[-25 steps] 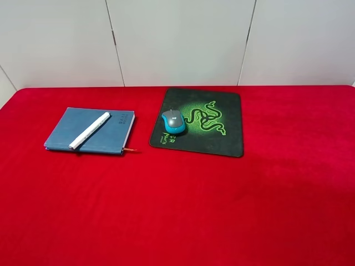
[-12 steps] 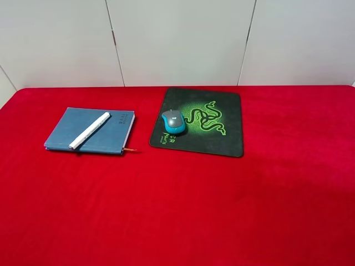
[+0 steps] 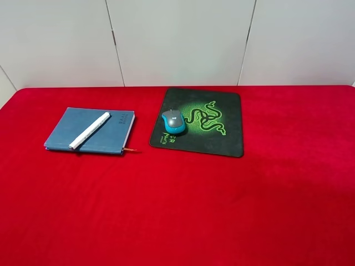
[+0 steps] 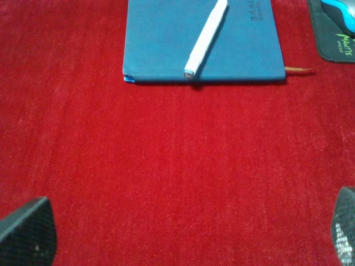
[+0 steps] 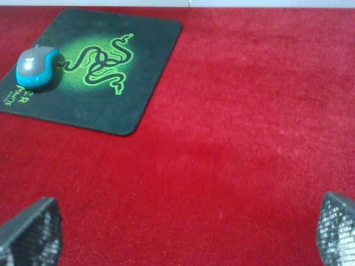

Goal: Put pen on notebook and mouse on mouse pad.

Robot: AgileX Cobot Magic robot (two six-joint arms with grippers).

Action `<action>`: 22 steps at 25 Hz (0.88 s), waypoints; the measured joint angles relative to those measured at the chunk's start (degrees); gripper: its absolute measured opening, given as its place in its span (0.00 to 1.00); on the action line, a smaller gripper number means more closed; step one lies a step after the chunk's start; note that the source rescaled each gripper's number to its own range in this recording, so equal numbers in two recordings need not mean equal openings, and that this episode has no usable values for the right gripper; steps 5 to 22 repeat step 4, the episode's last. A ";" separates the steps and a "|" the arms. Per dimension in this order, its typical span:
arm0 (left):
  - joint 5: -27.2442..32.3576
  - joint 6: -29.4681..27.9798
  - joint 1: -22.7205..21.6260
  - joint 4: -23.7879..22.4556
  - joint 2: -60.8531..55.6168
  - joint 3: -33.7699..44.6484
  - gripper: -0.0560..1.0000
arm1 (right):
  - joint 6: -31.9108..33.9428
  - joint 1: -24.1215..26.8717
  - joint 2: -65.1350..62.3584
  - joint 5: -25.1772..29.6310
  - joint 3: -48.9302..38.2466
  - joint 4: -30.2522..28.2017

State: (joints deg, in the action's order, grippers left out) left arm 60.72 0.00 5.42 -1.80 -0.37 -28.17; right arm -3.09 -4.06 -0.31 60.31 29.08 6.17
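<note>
Two claws are mine, and both stand open over the red cloth surface [image 3: 183,205], holding nothing. Well ahead of my left claw [image 4: 183,233], the slim white pen [image 4: 206,37] lies slantwise on the blue-grey hardcover notebook [image 4: 161,44], one end reaching its near edge. Well ahead of my right claw [image 5: 183,233], the small grey-and-teal mouse [image 5: 36,66] sits on the black mouse pad with the green snake logo [image 5: 138,83], near its lettered corner. Since a second ago nothing has shifted.
</note>
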 joint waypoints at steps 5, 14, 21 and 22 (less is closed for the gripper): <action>0.00 0.00 0.00 0.00 0.00 0.00 1.00 | 0.00 0.00 0.00 0.00 0.00 0.00; 0.00 0.00 0.00 0.00 0.00 0.00 1.00 | 0.00 0.00 0.00 0.00 0.00 0.00; 0.00 0.00 0.00 0.00 0.00 0.00 1.00 | 0.00 0.00 0.00 0.00 0.00 0.00; 0.00 0.00 0.00 0.00 0.00 0.00 1.00 | 0.00 0.00 0.00 0.00 0.00 0.00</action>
